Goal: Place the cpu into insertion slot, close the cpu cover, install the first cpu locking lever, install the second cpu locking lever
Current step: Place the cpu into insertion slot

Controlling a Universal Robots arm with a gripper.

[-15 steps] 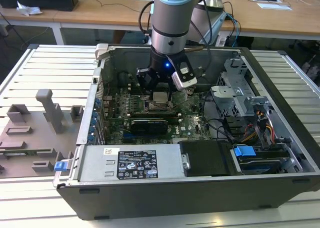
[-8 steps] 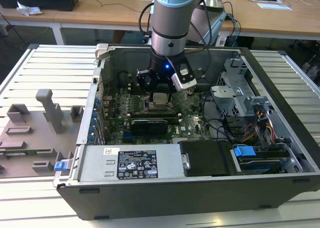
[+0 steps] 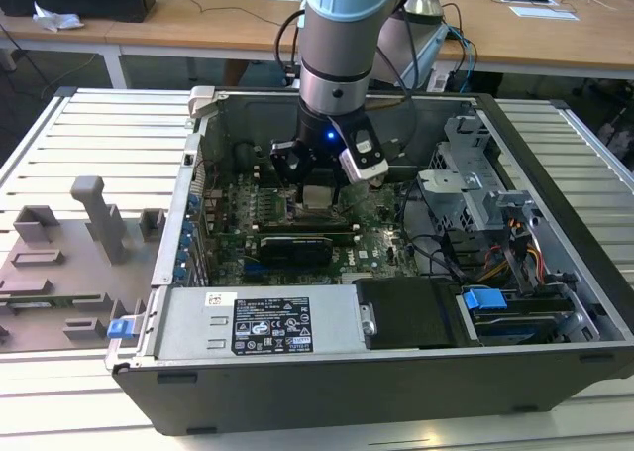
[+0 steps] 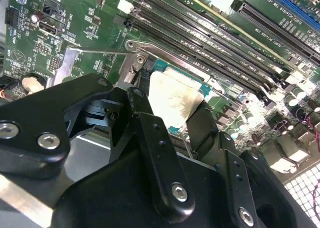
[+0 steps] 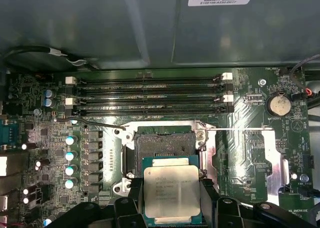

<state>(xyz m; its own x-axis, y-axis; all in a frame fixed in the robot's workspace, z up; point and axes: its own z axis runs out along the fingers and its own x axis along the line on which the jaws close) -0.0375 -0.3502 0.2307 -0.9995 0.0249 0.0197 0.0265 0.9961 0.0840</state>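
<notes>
While my gripper (image 5: pixel 171 200) clamps chip (image 5: pixel 171 185) by two opposite edges, step in hand is, I judge, first one: chip into socket (image 5: pixel 164 144). Chip hangs flat, overlapping one edge of socket, not seated. Move calls for chip square with socket rim, level, centred before I let go. Socket pin field bare, nothing in it. Locking levers (image 5: pixel 95 122) stand out to either side of socket. Computer case (image 3: pixel 396 392) open, holds motherboard (image 5: pixel 250 158).
</notes>
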